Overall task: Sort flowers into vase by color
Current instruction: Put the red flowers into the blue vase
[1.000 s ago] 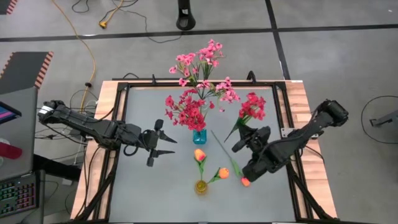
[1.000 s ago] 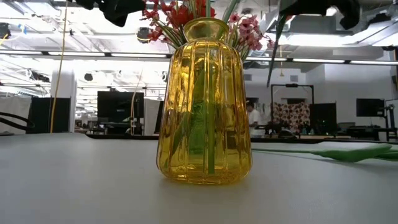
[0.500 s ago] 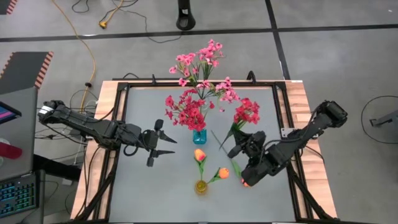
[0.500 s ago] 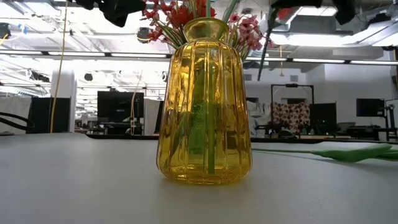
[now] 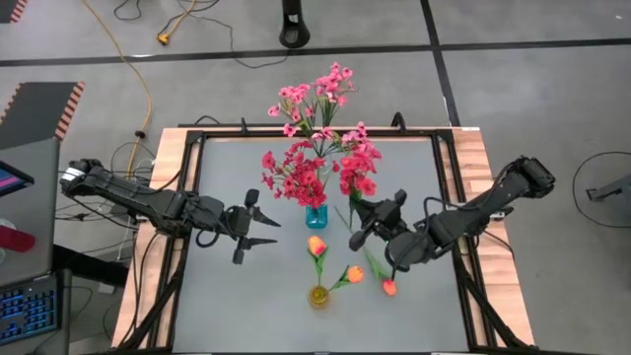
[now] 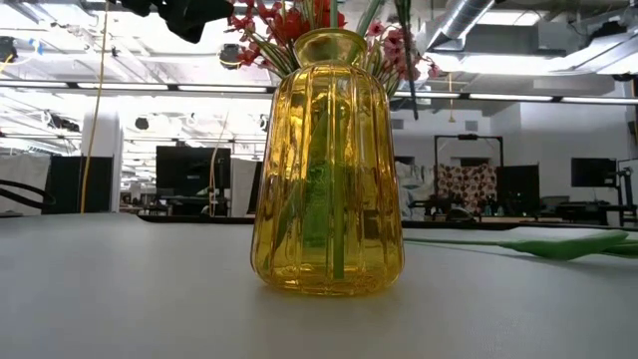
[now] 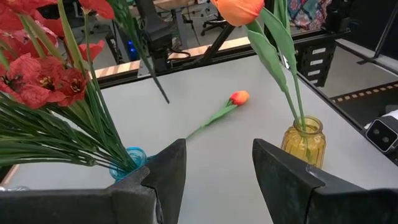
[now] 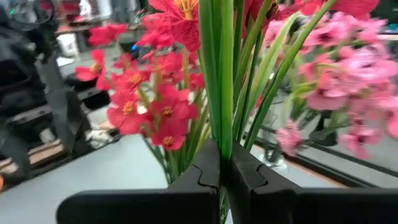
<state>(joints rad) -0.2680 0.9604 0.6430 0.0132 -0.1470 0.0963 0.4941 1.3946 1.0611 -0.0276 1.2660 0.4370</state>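
Right gripper: the right gripper [image 5: 367, 219] stands just right of table centre in the high view, fingers closed tight on the green stems of a red spray [image 5: 357, 172]. The right wrist view shows the stems [image 8: 225, 74] pinched between the two dark fingers [image 8: 202, 171].
Held spray: its red blossoms lie at about 12 o'clock from the right gripper, just beside the bunch in the blue vase [image 5: 315, 216] at its 3 o'clock side. Whether the two touch cannot be told.
Left gripper: the left gripper [image 5: 258, 229] hangs at 9 o'clock from the blue vase, well apart from it, fingers [image 7: 168, 171] part open with nothing between them.
Blue vase: near table centre, holding red blossoms [image 5: 299, 176]; seen in the left wrist view [image 7: 127, 163] with red flowers [image 7: 43, 78].
Pink sprays: pink blossoms [image 5: 315, 99] stand at 12 o'clock from the blue vase, at the table's far edge; their vase is hidden from above.
Yellow vase: the yellow vase [image 5: 318, 295] sits at 6 o'clock from the blue vase and holds two orange buds [image 5: 316, 245]. It fills the low view [image 6: 327, 165].
Loose bud: one orange bud [image 5: 388, 287] lies flat on the table [image 5: 237, 306], at 3 o'clock from the yellow vase, near it; also seen from the left wrist [image 7: 239, 97].
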